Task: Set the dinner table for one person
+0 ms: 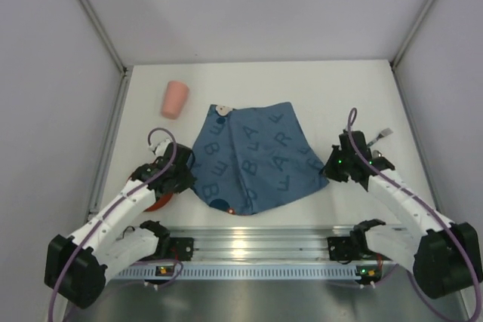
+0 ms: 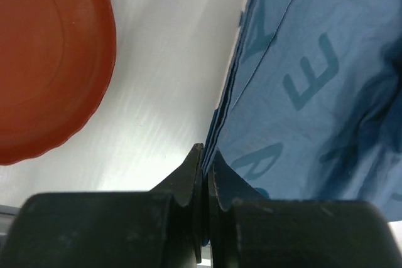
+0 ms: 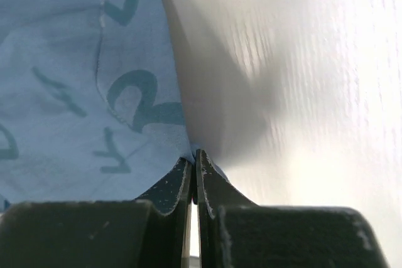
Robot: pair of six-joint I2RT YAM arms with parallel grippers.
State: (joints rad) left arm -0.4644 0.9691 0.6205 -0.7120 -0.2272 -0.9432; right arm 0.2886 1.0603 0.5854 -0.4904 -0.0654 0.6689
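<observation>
A blue cloth mat printed with letters lies rumpled across the middle of the white dinner table. My left gripper is shut on the mat's left edge; the left wrist view shows the folded blue layers pinched between the jaws at my left gripper. On the other side, my right gripper is shut on the mat's right corner. In the right wrist view the cloth runs into the closed tips of my right gripper and is lifted a little, casting a shadow on the table.
A pink cup lies on its side at the back left. A red-orange plate sits under my left arm, just left of the mat. A small metal utensil lies behind my right arm. The ribbed aluminium rail runs along the front.
</observation>
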